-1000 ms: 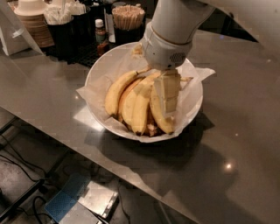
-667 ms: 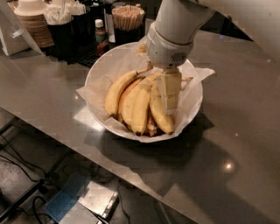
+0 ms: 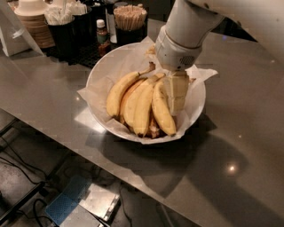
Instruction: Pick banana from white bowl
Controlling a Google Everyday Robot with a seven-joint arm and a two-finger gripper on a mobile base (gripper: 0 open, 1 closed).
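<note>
**The gripper [image 3: 176,91] low inside the white bowl [image 3: 197,108]**

The gripper stands just beside the banana [image 3: 163,113], which lies among others on crinkled paper [image 3: 204,73] (whether it holds anything, I cannot tell). The bowl sits on a grey, glossy worktop [image 3: 248,133] dotted with light glints. Behind the bowl stand wooden stirrers [image 3: 130,11], a small bottle [image 3: 102,31] and stacked cups [image 3: 33,20]. Below the worktop's near edge, cables [image 3: 17,164] trail.
</note>
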